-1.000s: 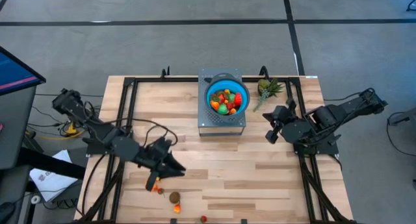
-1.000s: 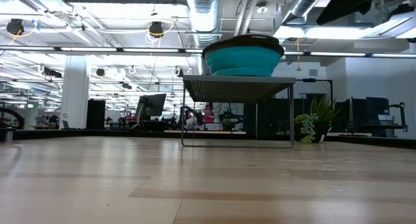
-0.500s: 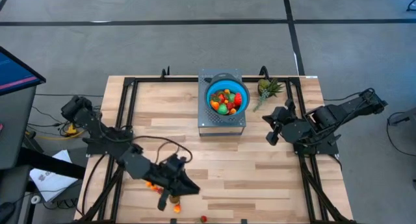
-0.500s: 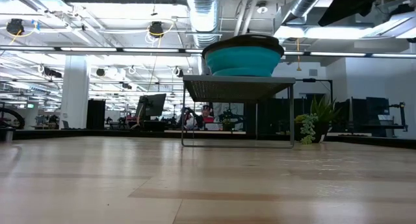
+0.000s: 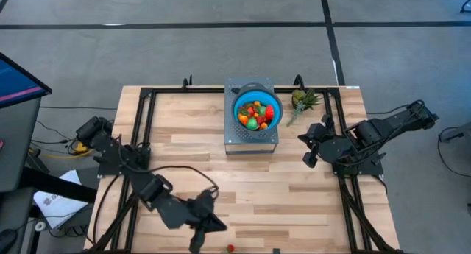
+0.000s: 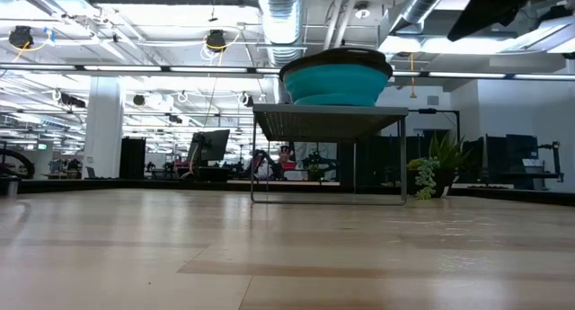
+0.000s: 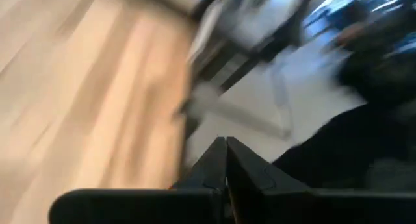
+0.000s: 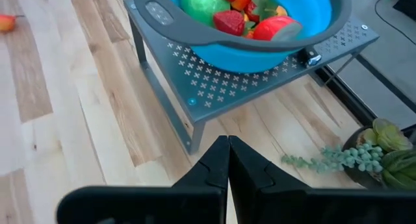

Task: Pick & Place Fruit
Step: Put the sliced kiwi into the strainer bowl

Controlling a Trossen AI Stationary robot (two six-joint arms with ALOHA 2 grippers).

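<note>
Left pincer has swung to the near edge of the surface and shut, tips meeting with nothing visible between them in the wrist view. The loose fruit seen a second ago now lies under the arm; only one red piece shows beside it. Whether anything was caught, I cannot tell. Right pincer waits shut beside the blue bowl, which holds the other fruit

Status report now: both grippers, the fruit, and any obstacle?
Left gripper shut at table's near edge, nothing seen held. Right gripper shut, waiting beside stand. Fruit piled in blue bowl; one red piece loose near left gripper. No obstacle seen.
</note>
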